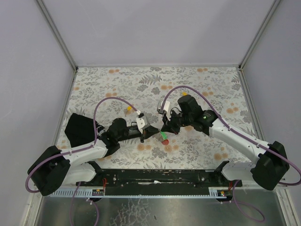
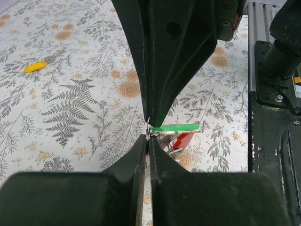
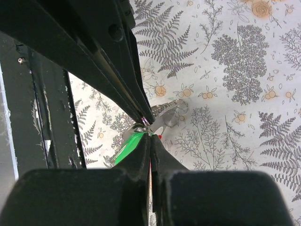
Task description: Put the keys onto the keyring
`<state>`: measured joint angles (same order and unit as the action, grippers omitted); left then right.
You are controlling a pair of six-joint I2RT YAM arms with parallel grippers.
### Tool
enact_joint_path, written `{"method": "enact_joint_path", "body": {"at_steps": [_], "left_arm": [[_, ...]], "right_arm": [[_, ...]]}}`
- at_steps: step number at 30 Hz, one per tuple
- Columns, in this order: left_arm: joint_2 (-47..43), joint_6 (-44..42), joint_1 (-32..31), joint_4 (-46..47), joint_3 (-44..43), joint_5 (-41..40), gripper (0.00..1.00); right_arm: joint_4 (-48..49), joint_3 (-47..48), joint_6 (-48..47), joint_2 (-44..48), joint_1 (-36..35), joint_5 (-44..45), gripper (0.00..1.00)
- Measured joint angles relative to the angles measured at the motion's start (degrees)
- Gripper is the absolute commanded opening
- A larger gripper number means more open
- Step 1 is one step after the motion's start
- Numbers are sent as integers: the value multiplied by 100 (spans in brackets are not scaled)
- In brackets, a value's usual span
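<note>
Both pinched shut, left end effector [image 2: 148,131] and right end effector [image 3: 148,129] meet tip-to-tip at green key [image 2: 176,127] and red key [image 2: 182,140] just ahead, probably steadying them for threading; which part each nips unclear.

No legible txt, nos., brands or signs noted in any view; white tag [image 1: 163,106] on right arm [image 1: 225,134] and yellow-white sticker [image 2: 297,84] were too small/blurred to read.

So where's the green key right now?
In the top view, the green key is near the middle of the table, between the left tool and right tool, beside the red key.
</note>
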<state>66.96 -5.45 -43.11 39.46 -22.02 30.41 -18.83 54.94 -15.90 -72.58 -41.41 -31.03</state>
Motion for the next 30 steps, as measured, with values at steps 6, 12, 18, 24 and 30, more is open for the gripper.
{"method": "enact_joint_path", "body": {"at_steps": [6, 12, 18, 24, 30], "left_arm": [[-39, -7, -35, 13, 31, -42, 0], [-76, -24, -70, 37, 74, -42, 0], [-101, -28, -83, 151, 160, -33, 0], [-175, -76, -125, 343, 310, -28, 0], [-227, -114, -190, 520, 455, 22, 0]], "right_arm": [[-42, -24, 70, 0, 59, -17, 0], [-131, -24, 111, -2, 87, -118, 0], [-328, 105, 107, -168, 131, -284, 0], [-590, 286, 116, -361, 144, -387, 0], [-914, 529, 136, -627, 153, -570, 0]]}}
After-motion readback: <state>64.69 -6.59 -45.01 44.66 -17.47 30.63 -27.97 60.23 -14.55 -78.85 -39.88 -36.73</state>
